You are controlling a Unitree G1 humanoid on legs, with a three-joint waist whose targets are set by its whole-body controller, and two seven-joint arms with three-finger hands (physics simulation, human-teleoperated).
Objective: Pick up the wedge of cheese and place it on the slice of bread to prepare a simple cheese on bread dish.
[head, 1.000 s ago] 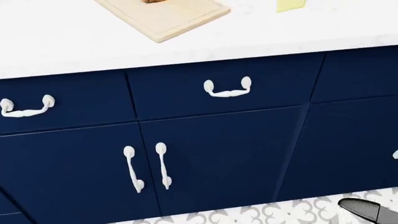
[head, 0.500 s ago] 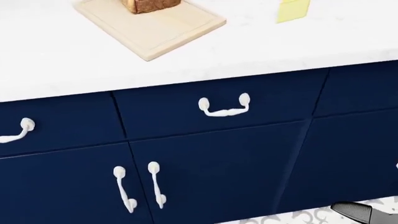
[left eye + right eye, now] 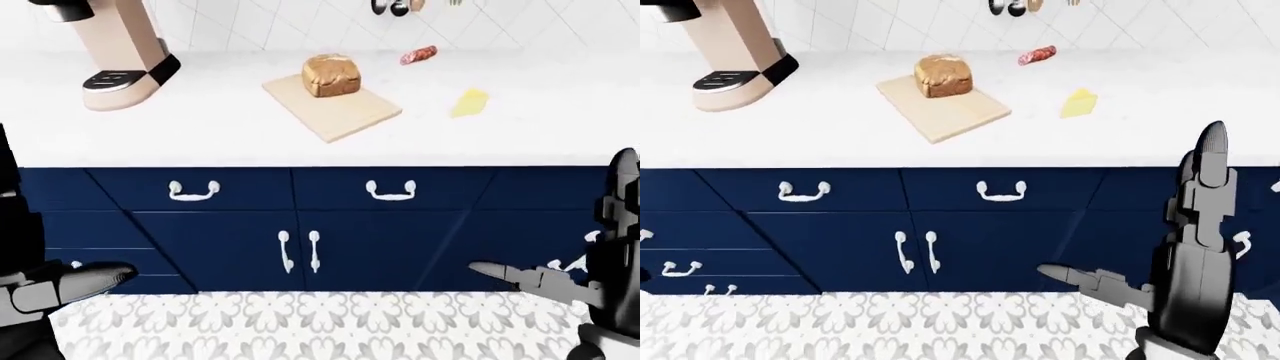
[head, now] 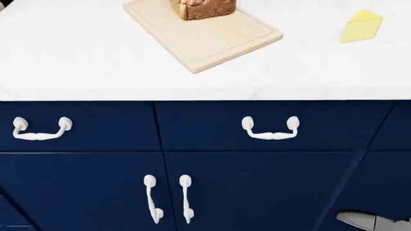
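Cheese wedge (image 3: 468,103) is just sitting on the white counter (image 3: 220,135), right of the cutting board (image 3: 335,112) that's got the bread (image 3: 331,75) on it. Both hands hang low by the navy cabinets (image 3: 380,240), left hand (image 3: 70,285) and right hand (image 3: 1185,255), fingers loose, holding nothing.
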